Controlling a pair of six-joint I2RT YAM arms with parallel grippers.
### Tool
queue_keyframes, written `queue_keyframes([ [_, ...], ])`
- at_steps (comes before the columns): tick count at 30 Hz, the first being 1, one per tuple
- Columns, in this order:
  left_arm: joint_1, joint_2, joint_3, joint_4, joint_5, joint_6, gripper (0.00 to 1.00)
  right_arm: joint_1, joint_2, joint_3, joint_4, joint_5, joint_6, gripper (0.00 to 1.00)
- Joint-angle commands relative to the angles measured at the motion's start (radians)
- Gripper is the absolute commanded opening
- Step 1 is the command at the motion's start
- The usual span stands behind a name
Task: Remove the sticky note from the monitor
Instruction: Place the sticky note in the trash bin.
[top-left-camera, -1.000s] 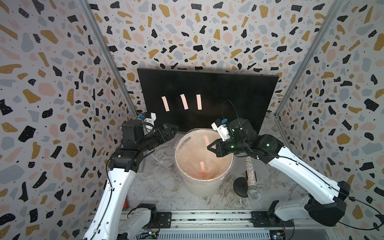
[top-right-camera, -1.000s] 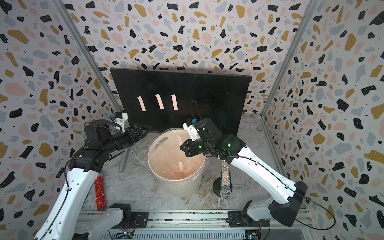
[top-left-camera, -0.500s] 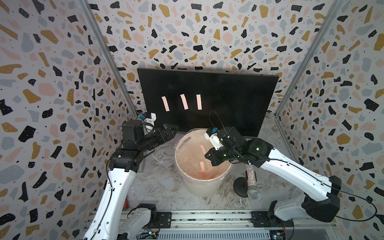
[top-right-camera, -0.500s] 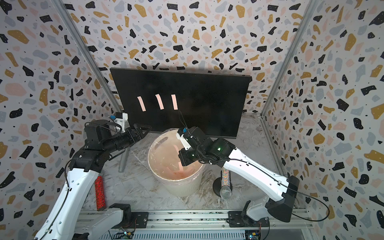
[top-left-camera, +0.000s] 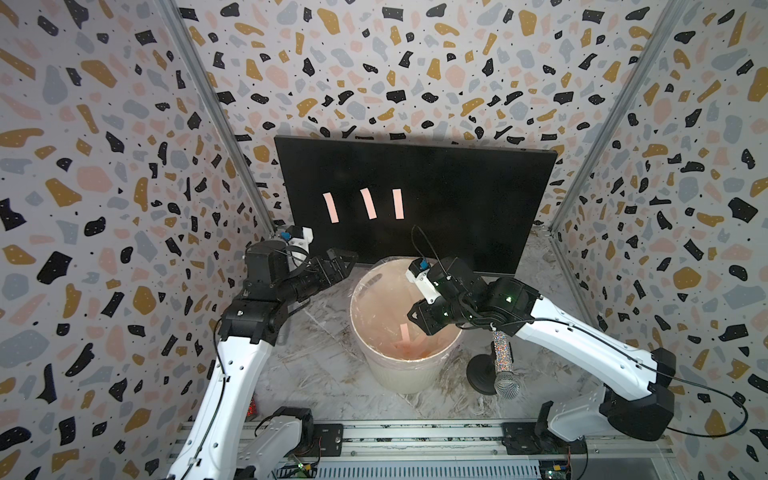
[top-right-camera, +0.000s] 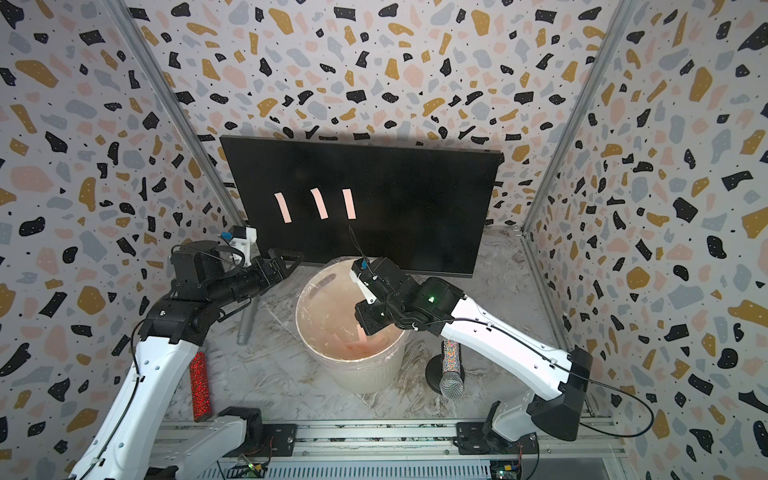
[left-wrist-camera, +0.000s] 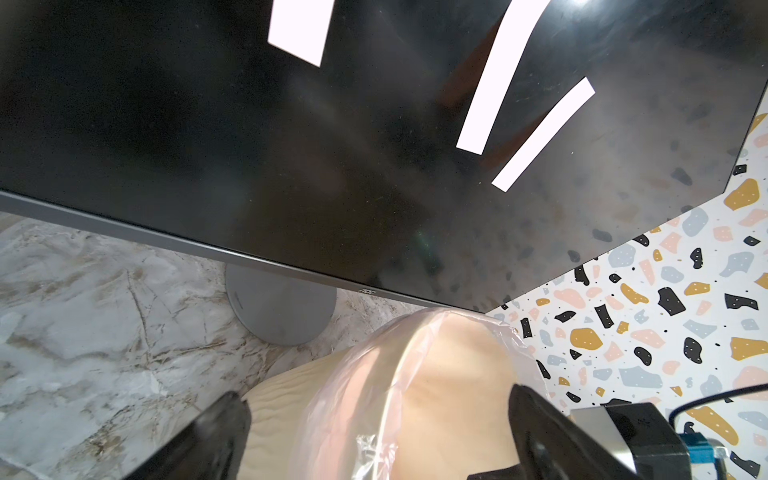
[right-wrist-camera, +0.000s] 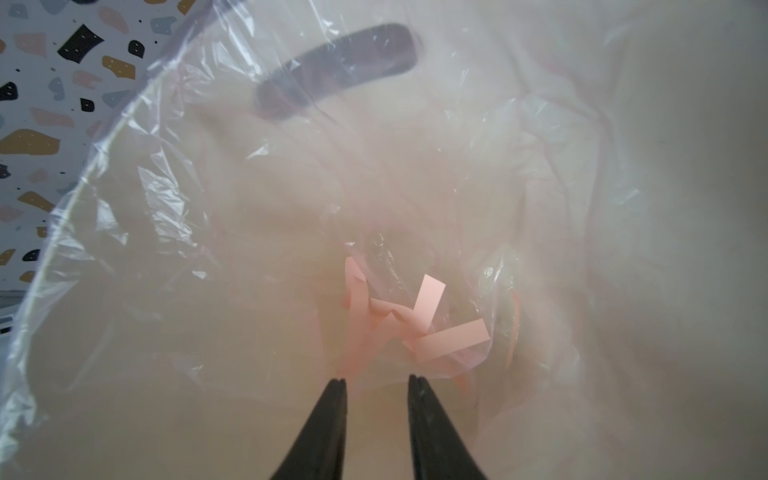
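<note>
As the right gripper (right-wrist-camera: 377, 380) hangs over the lined bin (top-left-camera: 405, 376), jaws slightly parted and empty above discarded pink strips (right-wrist-camera: 430, 309), three sticky notes (top-left-camera: 368, 203) cling to the monitor (top-left-camera: 457, 208); the drop looks done, and the next peel needs an edge pinch, the wide-open left gripper (top-left-camera: 347, 258) empty nearby

Top views bright, lit from above, edges bowed. Left wrist view: glare on the flat black monitor screen (left-wrist-camera: 291, 145). Right wrist view hazy; crinkled clear plastic liner (right-wrist-camera: 137, 187) soft.
</note>
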Motion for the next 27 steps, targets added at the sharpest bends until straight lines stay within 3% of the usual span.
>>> queue_keyframes([
  [1, -0.001, -0.015, -0.009, 0.045, 0.017, 0.007, 0.99, 0.006, -0.016, 0.044, -0.025, 0.033, -0.016, 0.34],
  [9, -0.002, -0.022, -0.017, 0.045, 0.012, 0.009, 1.0, 0.006, -0.022, 0.088, -0.025, 0.055, -0.043, 0.36],
  [27, 0.007, -0.039, -0.041, 0.042, -0.01, 0.016, 1.0, -0.029, 0.059, 0.361, -0.025, 0.061, -0.166, 0.6],
])
